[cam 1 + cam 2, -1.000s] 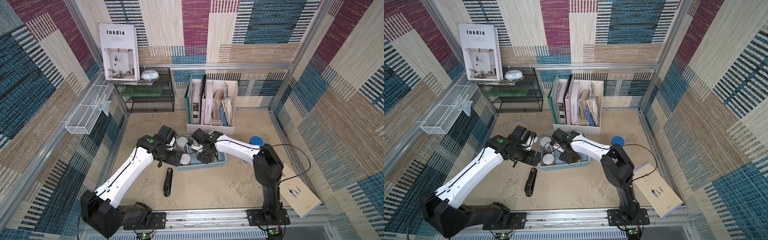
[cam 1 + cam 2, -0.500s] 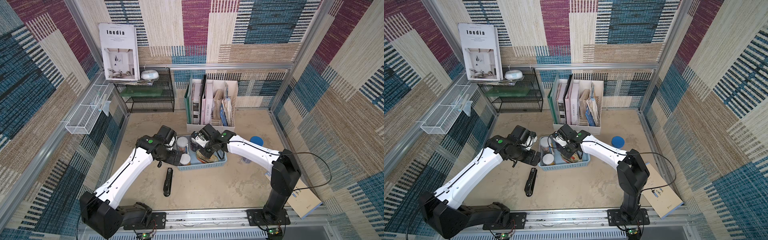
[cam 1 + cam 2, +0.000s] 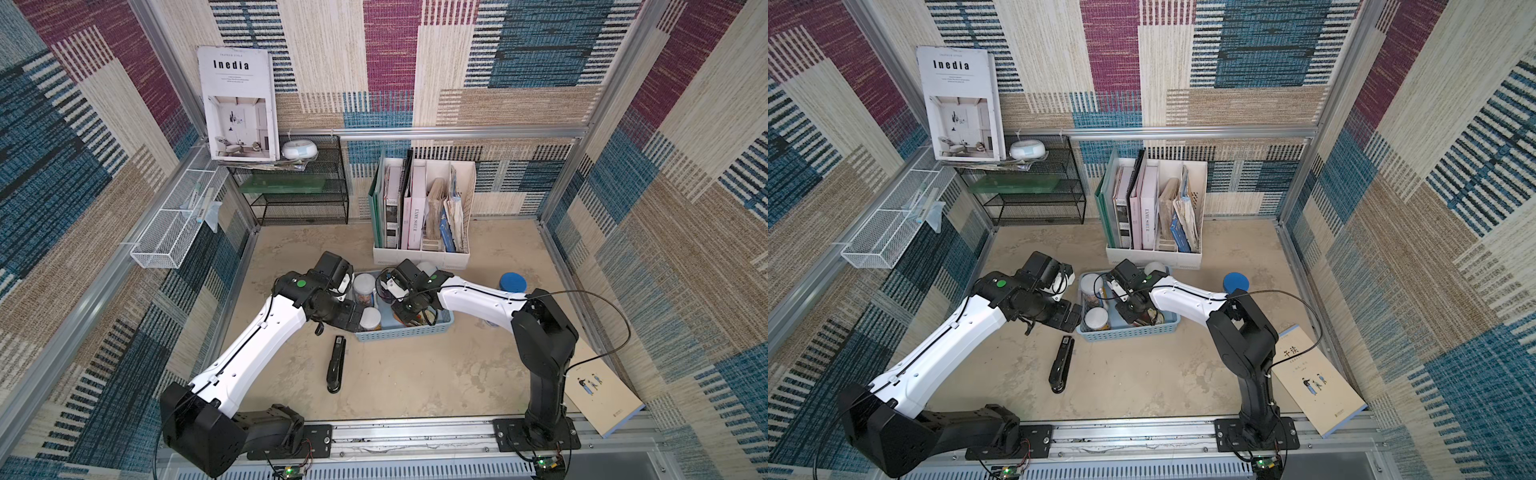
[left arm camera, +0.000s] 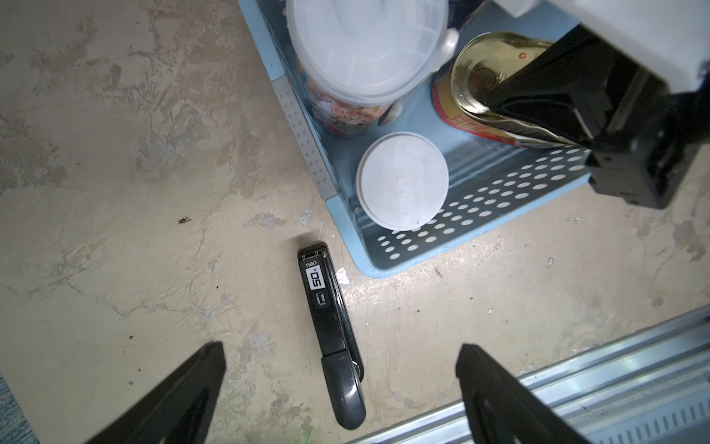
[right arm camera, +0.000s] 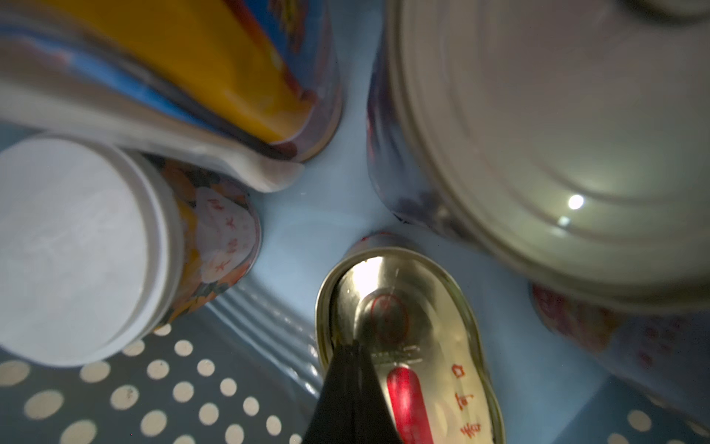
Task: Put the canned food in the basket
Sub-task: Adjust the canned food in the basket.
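Note:
The light blue basket (image 3: 399,335) (image 3: 1129,331) sits mid-table and holds the canned food. In it are a tall clear-lidded jar (image 3: 364,286) (image 4: 365,50), a white-lidded can (image 3: 369,318) (image 4: 403,180) (image 5: 77,250), a large pull-tab metal can (image 5: 538,134) and a flat oval gold tin (image 4: 476,77) (image 5: 415,307). My right gripper (image 3: 409,311) (image 5: 351,346) is inside the basket, shut, most likely on the tin's edge, with its tip over the gold tin. Just outside the basket's left end, my left gripper (image 3: 349,318) (image 4: 341,348) hangs open and empty.
A black stapler (image 3: 336,365) (image 4: 330,326) lies on the table under my left gripper, near the basket's corner. A blue-lidded tube (image 3: 513,282) stands right of the basket. A white file box (image 3: 424,216) and a black rack (image 3: 299,187) stand behind. A book (image 3: 598,390) lies front right.
My right gripper's jaws have gone from open to shut inside the basket, and the right arm's elbow swung out and back. The left arm has not moved.

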Tool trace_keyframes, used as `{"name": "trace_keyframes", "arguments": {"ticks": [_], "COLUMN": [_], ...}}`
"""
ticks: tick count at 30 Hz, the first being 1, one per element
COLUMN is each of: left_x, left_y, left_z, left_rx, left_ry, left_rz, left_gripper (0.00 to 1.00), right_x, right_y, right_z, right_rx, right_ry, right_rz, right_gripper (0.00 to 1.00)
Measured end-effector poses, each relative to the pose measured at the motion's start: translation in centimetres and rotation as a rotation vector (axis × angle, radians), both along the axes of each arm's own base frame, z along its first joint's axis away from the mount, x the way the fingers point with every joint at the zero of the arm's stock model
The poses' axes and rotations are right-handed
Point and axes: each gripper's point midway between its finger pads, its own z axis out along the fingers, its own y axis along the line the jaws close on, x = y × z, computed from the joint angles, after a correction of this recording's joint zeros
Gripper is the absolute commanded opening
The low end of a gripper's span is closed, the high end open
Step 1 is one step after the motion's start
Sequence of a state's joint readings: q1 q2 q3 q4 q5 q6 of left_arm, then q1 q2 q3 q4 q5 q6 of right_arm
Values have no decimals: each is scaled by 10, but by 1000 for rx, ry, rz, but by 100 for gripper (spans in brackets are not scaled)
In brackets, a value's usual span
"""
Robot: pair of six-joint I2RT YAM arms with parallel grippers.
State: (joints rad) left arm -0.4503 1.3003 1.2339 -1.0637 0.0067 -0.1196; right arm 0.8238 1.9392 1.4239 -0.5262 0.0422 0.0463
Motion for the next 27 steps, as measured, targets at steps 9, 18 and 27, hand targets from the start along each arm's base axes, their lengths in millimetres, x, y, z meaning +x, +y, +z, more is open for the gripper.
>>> {"name": "trace_keyframes", "arguments": {"ticks": [9, 18, 27], "left_x": [1, 2, 2], "left_y": [0, 0, 0], "left_z": [0, 0, 0], "left_rx": [1, 1, 1], "left_ry": [-11, -14, -14], "left_rz": [-13, -16, -15], "left_gripper": [99, 99, 99], "right_x": [6, -6, -37], "right_y": [8, 14, 13], "right_z": [-10, -9, -6], "right_rx": [5, 39, 77], "right_ry": [-7, 7, 89], "right_rz": [4, 49, 118], "right_gripper": [0, 0, 0]}}
